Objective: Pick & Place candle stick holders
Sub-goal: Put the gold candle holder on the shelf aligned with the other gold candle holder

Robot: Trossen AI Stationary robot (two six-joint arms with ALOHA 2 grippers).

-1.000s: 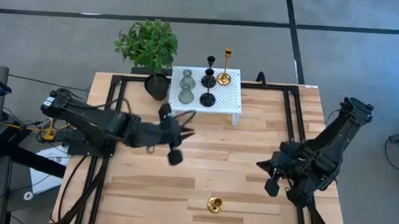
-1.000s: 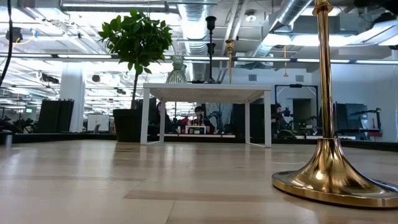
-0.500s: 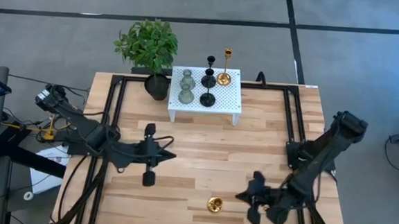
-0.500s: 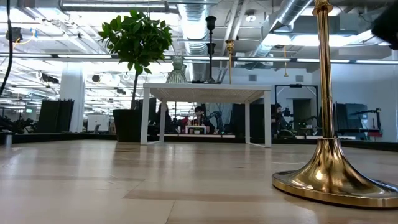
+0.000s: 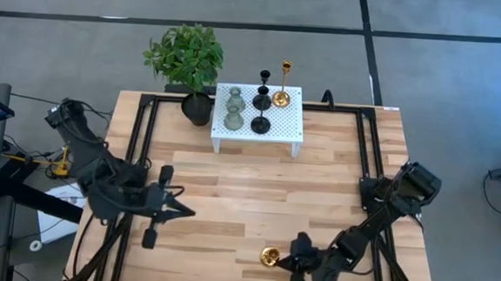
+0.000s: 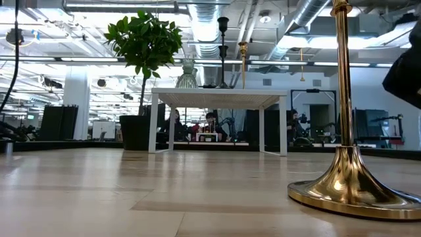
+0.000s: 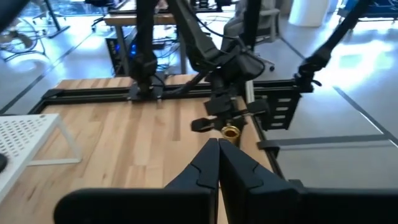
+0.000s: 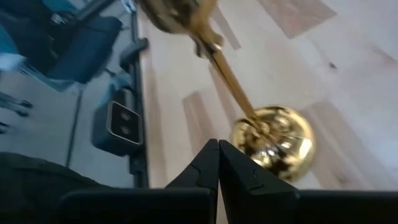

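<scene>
One shiny gold candle stick holder [image 5: 269,257] stands upright on its round base near the table's near edge; it is large in the low view [image 6: 345,187]. My right gripper [image 5: 290,263] is shut and low, just to the holder's right, its tips close beside the stem with a thin gap. Two grey-green holders [image 5: 233,107], two black ones [image 5: 261,106] and a gold one [image 5: 281,94] stand on the white perforated stand [image 5: 291,117]. My left gripper [image 5: 175,211] is shut and empty at the table's left.
A black pot with a green plant [image 5: 188,63] stands at the far left beside the white stand. Black frame rails [image 5: 136,151] run along the table's left and right sides. Bare wood lies between the stand and the near edge.
My right gripper has gone toward the table's near edge and leftward, down to the gold holder's right side. My left gripper has drawn back from the white stand toward the table's left and near edge. The gold holder has stayed in place.
</scene>
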